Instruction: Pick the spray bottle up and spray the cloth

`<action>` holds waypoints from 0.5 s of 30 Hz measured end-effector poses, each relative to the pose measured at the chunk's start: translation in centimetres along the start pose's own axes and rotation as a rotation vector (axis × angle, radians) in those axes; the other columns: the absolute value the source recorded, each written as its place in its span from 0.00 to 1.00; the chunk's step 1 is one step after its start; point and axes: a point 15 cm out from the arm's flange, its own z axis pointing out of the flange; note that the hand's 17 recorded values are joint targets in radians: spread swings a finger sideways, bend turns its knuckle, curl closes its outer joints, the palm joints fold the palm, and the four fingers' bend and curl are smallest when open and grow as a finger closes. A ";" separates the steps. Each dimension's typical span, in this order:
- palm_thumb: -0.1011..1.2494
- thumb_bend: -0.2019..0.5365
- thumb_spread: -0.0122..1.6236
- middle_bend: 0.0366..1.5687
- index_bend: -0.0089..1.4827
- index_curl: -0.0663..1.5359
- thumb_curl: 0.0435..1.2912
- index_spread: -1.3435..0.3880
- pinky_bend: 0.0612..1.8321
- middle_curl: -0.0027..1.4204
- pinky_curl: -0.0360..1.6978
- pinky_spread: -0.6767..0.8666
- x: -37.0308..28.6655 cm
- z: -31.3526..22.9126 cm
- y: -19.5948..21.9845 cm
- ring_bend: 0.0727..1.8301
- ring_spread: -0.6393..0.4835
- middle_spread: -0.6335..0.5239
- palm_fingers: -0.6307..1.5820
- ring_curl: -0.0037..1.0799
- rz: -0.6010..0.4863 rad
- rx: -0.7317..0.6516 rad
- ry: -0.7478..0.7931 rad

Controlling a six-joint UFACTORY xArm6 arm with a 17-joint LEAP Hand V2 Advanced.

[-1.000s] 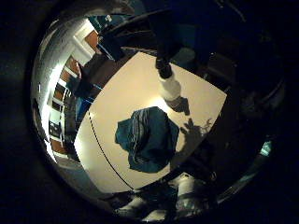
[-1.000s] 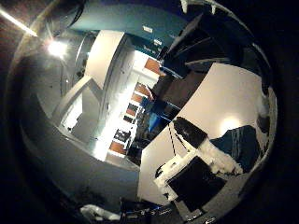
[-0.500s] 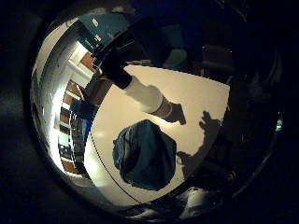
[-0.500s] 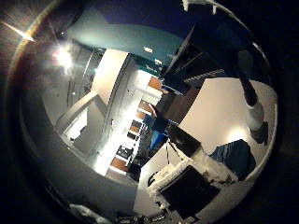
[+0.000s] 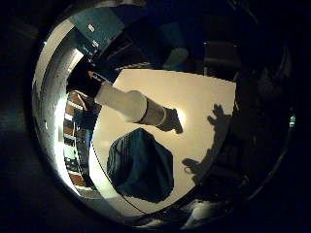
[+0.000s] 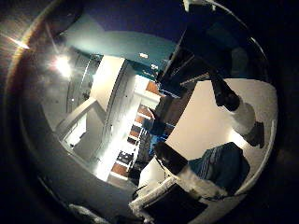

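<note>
White cylindrical plastic spray bottle (image 5: 130, 104) with a dark spray head stands upright on the pale cream tabletop (image 5: 204, 97), casting a short dark shadow at its base. Body is plain white with a slightly narrower lower section; the black nozzle end shows in the thumb-side view. No label or writing readable on it.

Crumpled dark teal cloth (image 5: 141, 165) with faint stripes lies flat on the same tabletop, just beside the bottle's base, apart from it; can't tell if the edges touch.

White-and-black robot hand (image 6: 180, 179): one finger reaches into the thumb-side view, over the cloth's near edge. It's not on the bottle. Can't tell whether the fingers are spread or curled. A splayed finger-like shadow falls on the tabletop, well apart from the bottle.
</note>
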 end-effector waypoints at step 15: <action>0.53 0.24 0.65 0.11 0.11 0.22 0.24 0.70 0.35 0.24 0.07 0.72 3.9 2.3 1.7 0.17 0.82 0.78 0.28 0.25 0.066 -0.060 0.001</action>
